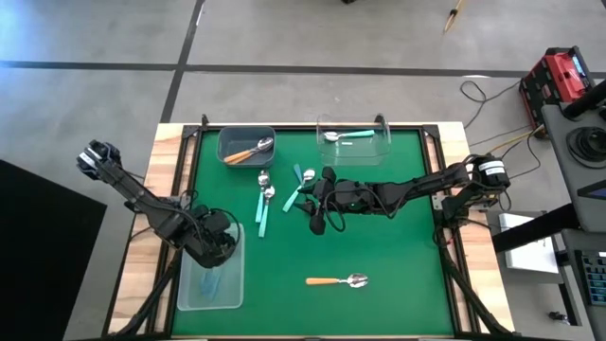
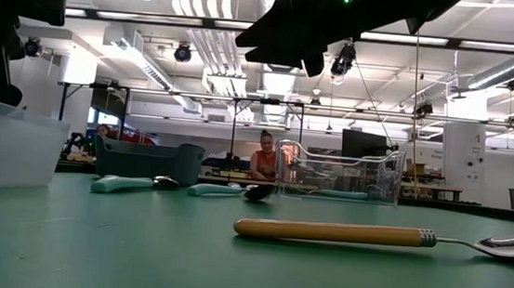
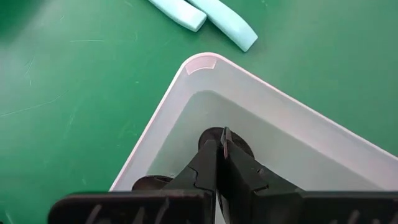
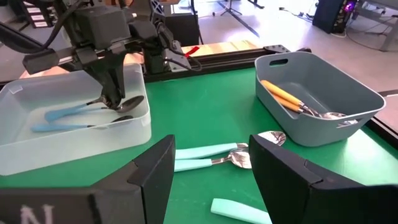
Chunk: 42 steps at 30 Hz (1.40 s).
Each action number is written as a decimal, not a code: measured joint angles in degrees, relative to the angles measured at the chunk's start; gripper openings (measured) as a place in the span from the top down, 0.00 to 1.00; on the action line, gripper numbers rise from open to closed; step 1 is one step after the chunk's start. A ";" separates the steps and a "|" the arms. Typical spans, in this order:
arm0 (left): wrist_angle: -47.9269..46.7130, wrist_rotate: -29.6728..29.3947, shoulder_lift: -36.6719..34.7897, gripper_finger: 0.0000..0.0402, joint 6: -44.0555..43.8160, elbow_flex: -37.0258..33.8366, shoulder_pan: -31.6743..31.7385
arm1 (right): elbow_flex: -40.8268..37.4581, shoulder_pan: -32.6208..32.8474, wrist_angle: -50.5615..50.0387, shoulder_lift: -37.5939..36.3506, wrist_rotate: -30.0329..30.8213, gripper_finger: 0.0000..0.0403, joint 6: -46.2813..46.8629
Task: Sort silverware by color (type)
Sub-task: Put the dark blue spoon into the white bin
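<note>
A: Only the left arm's busy. Left gripper [image 4: 115,99] sits down inside the frosted bin [image 1: 230,284], fingers [image 3: 208,163] pinched together over the light-blue spoons [image 4: 78,112]; can't tell if it grips one.

B: Right gripper [image 1: 317,213]?

A: Fingers part open, empty, hanging above the teal spoons [image 1: 264,197] mid-counter [image 1: 379,246].

B: Other spoons?

A: Orange ones in the grey bin [image 1: 246,145], one teal in the clear bin [image 1: 353,139], one stray orange spoon [image 1: 337,280] near the front.

B: I'd drop square across a handle, not the bowl, before closing.
</note>
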 joint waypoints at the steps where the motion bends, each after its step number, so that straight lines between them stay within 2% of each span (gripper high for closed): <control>1: 0.00 -0.01 0.04 1.00 0.00 -0.04 0.00 | 0.00 0.00 0.01 0.00 0.00 0.51 -0.01; 7: 0.01 -0.12 0.76 1.00 -0.02 -0.04 0.02 | 0.00 0.00 0.00 -0.02 -0.02 0.51 -0.01; 16: -0.04 -0.24 2.50 0.94 -0.31 -0.04 0.02 | 0.00 0.00 -0.02 -0.02 0.00 0.51 0.00; 29: 0.09 0.59 2.80 0.93 0.91 -0.04 0.02 | 0.00 0.00 -0.08 -0.02 0.00 0.51 0.02; 33: 1.97 4.53 2.71 0.93 6.01 0.28 0.02 | 0.00 0.00 -0.11 0.00 -0.02 0.51 -0.01; 38: 4.45 13.53 2.76 0.95 12.92 0.75 -0.09 | 0.00 0.00 -0.48 0.00 0.00 0.51 -0.02; 42: 4.51 16.53 4.07 0.98 14.95 0.43 -0.43 | 0.00 0.00 -0.52 0.00 0.00 0.51 -0.07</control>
